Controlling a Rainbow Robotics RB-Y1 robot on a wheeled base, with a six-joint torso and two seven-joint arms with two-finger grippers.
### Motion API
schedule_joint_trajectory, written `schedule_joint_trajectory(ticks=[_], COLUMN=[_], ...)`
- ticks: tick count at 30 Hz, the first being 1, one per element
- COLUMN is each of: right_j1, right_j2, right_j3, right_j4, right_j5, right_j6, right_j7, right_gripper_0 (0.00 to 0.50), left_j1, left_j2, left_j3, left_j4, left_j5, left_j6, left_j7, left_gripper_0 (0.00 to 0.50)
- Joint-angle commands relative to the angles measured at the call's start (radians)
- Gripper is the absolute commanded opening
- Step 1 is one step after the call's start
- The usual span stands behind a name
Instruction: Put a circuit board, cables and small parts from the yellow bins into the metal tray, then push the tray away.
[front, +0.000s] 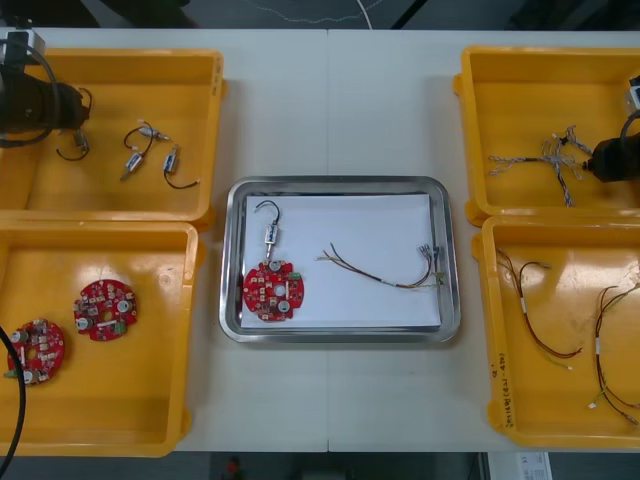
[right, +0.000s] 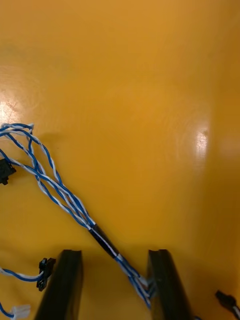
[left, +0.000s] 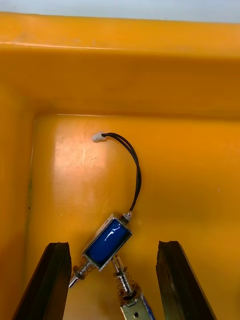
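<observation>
1. Nearest, the near-left yellow bin (front: 100, 420) holds two spare circuit boards (front: 105, 309). The near-right yellow bin (front: 560, 400) holds loose red and yellow cables (front: 540, 335).
2. Between the bins sits the metal tray (front: 232, 260), white inside. It already carries a round red circuit board (front: 273, 292), a small metal part (front: 271, 236) with a hooked black lead just above the board, and a red and yellow cable (front: 385, 272) lying apart to the robot's right.
3. In the far-left yellow bin (front: 120, 75) the left jaws are spread. Their fingers (left: 50, 280) straddle a blue-bodied metal part (left: 107, 243) without touching it, and other small metal parts (front: 133, 163) lie close by.
4. In the far-right yellow bin (front: 530, 80) the right jaws are also spread, low over the twisted blue and white cables (front: 545, 160). One strand (right: 60, 192) runs between the fingers (right: 162, 285), close against one of them, but it is not pinched.
5. My reading is that the board, one cable and one part are done. What is left is a blue and white cable, perhaps another small part, and then the push of the tray.
6. The light table (front: 330, 110) is bare between the bins, with a seam down its middle. Beyond its far edge the floor is dark.
</observation>
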Motion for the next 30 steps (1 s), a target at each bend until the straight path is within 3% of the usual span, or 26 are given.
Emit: schedule_joint_trajectory(ticks=[1, 6, 12, 17, 30], right_j1=[0.093, 0.093, 0.091, 0.091, 0.091], right_j2=[0.067, 0.069, 0.061, 0.052, 0.018], right_j3=[-0.003, -0.003, -0.003, -0.006, -0.130], right_j4=[0.036, 0.036, 0.033, -0.030, -0.360], right_j5=[0.014, 0.014, 0.019, 0.088, 0.290], right_j6=[0.004, 0.004, 0.013, 0.056, 0.466], right_j7=[-0.013, -0.013, -0.007, -0.012, -0.032], right_gripper_0=[0.000, 0.000, 0.000, 0.000, 0.000], left_j1=[-0.056, -0.056, -0.056, -0.045, -0.012], left_j2=[-0.005, -0.019, -0.026, -0.030, -0.040], left_j3=[0.033, -0.011, -0.022, -0.045, -0.057], left_j4=[-0.003, 0.023, 0.046, 0.054, 0.054], left_j5=[-0.002, 0.005, 0.018, 0.020, 0.044], left_j6=[-0.037, -0.105, -0.109, -0.132, -0.161], left_j7=[-0.102, -0.113, -0.124, -0.130, -0.154], left_gripper_0=[0.500, 0.500, 0.500, 0.500, 0.500])
